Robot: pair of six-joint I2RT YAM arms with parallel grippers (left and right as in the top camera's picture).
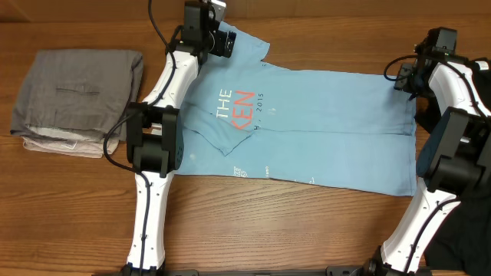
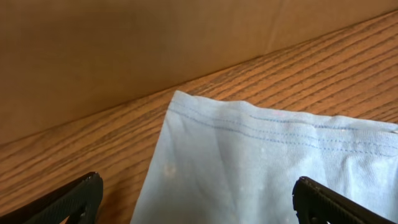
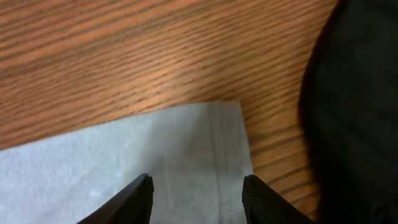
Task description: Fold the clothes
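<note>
Left gripper (image 2: 197, 183): jaws spread wide, nothing between them. It hangs over the far sleeve (image 2: 280, 134) of the T-shirt (image 1: 322, 130), with the stitched sleeve hem lying flat on the table (image 1: 77, 207) below the two black fingertips (image 2: 81, 193).

Right gripper (image 3: 198, 186): jaws partly apart, released, holding nothing. It sits low over one bottom corner (image 3: 230, 124) of the shirt. The cloth lies flat and unpinched between the fingers. I cannot tell whether the tips touch the fabric.

Shirt: light blue, spread lengthwise across the middle of the table, neck end toward the left arm, bottom hem toward the right arm. Near sleeve is turned in over the chest and covers part of the white and red lettering (image 1: 234, 107). Body looks mostly smooth, with one long crease along its length.

Also on the table: a folded grey garment (image 1: 77, 100), well apart from the shirt, beyond the left arm.
</note>
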